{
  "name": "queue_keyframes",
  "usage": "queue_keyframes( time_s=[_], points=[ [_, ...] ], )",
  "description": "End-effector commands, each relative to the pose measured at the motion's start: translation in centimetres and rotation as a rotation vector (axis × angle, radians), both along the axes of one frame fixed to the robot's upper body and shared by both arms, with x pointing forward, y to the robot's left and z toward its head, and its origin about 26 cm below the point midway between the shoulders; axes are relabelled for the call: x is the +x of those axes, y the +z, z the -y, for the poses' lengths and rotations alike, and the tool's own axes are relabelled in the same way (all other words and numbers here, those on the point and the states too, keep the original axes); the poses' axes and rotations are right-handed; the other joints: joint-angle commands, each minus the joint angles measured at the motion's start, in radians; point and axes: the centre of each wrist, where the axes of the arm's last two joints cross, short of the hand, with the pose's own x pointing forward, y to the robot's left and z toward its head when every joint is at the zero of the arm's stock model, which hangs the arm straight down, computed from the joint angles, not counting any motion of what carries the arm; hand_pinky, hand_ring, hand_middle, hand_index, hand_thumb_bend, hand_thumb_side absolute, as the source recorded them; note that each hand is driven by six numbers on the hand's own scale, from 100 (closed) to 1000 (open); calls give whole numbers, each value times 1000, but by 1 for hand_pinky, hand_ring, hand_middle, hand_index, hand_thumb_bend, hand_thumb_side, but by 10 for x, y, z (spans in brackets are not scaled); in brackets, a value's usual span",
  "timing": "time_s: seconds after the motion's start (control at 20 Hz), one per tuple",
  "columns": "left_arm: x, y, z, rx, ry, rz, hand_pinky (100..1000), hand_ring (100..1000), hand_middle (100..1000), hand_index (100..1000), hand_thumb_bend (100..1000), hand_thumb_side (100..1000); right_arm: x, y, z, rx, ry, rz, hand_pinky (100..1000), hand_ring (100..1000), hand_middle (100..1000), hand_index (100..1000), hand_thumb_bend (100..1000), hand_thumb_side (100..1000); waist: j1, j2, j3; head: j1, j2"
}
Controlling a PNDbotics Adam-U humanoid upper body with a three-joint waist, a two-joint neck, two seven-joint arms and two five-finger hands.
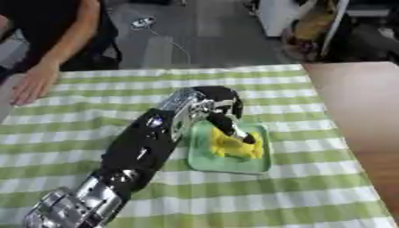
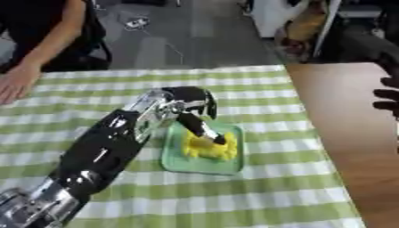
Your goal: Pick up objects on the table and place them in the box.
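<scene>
A shallow light-green box [image 1: 204, 162] lies on the checked cloth right of centre. In it rests a lumpy yellow object [image 1: 234, 149]. My left arm reaches in from the lower left, and my left hand [image 1: 217, 101] hangs over the box's far edge. Its dark fingers [image 1: 232, 128] slant down onto the top of the yellow object. My right hand [image 2: 387, 94] shows only as dark straight fingers at the right edge of the right eye view, over the bare wooden table and away from the box.
The green-and-white checked cloth [image 1: 257, 200] covers most of the table, with bare brown wood [image 1: 358, 111] to its right. A person's hand [image 1: 33, 84] rests on the cloth at the far left edge.
</scene>
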Motion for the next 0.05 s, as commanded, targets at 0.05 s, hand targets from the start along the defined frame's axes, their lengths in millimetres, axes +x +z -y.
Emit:
queue_keyframes(
  time_s=[0.05],
  points=[
    [2, 26, -5, -25, -7, 67, 437, 595, 680, 740, 749, 835, -1, 5, 3, -11, -6, 16, 696, 754, 784, 891, 100, 833, -4, -20, 3, -6, -4]
  ],
)
